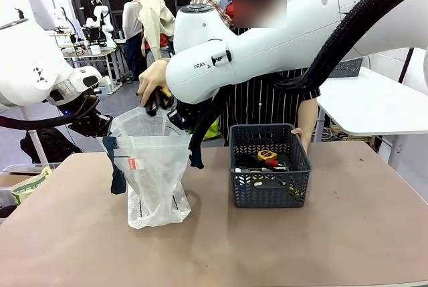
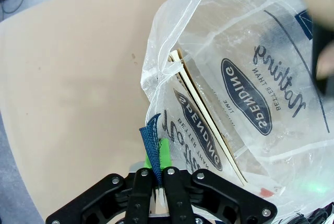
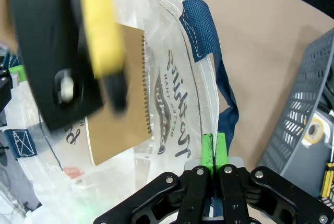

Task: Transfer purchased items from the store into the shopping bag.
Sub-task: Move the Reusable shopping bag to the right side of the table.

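Note:
The translucent white shopping bag (image 1: 152, 173) stands left of centre with its mouth held wide. My left gripper (image 2: 158, 167) is shut on its rim at a navy handle (image 2: 150, 140). My right gripper (image 3: 214, 157) is shut on the opposite rim beside the other navy handle (image 3: 198, 21). Above the mouth, a person's hand (image 1: 151, 85) holds a black and yellow item (image 3: 62, 51). A spiral notebook (image 3: 121, 98) lies inside the bag. The store, a dark grey lattice basket (image 1: 267, 128), sits to the right and holds dark goods and a yellow, red and black gadget (image 1: 268, 157).
The person in a striped apron (image 1: 267, 103) stands behind the basket, at the table's far edge. My right arm (image 1: 267, 39) crosses the middle above the table. A white side table (image 1: 374, 103) stands at the right, and a box (image 1: 23, 186) sits off the left edge.

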Action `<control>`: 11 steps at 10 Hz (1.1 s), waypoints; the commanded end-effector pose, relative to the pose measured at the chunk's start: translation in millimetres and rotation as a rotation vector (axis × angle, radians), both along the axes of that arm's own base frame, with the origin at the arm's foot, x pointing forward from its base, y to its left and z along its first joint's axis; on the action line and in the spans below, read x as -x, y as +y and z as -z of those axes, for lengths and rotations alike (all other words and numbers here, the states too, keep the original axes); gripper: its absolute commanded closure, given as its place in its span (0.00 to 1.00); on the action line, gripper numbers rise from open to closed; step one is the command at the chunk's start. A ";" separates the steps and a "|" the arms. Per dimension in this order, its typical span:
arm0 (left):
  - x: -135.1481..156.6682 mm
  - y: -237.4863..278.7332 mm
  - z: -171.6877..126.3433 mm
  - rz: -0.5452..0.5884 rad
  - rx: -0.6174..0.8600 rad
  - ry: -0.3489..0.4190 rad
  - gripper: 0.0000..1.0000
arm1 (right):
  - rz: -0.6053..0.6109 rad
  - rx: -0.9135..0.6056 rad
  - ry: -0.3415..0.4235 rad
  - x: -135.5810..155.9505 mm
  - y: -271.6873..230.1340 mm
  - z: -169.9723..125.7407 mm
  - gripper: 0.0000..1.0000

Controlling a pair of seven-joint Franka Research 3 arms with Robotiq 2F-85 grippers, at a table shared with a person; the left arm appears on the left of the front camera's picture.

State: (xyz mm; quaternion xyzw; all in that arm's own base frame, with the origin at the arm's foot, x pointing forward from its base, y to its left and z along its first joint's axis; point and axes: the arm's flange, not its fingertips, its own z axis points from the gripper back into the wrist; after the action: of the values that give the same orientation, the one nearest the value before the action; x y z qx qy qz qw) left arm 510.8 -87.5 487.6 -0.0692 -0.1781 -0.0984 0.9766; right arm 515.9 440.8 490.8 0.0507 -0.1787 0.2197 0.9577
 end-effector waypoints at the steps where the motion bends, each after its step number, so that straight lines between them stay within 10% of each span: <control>1: 3.1 2.5 -2.3 -0.019 -0.011 -0.003 1.00 | 0.020 -0.002 -0.003 -0.1 -0.5 -0.6 1.00; 11: 3.1 2.5 -2.3 -0.019 -0.011 -0.003 1.00 | 0.020 -0.002 -0.003 -0.1 -0.5 -0.6 1.00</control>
State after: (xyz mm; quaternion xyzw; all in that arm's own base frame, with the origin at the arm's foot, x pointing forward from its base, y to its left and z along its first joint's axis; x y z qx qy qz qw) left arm 510.8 -87.2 487.6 -0.0691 -0.1781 -0.0982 0.9767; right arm 516.2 440.5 490.8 0.0505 -0.1788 0.2194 0.9578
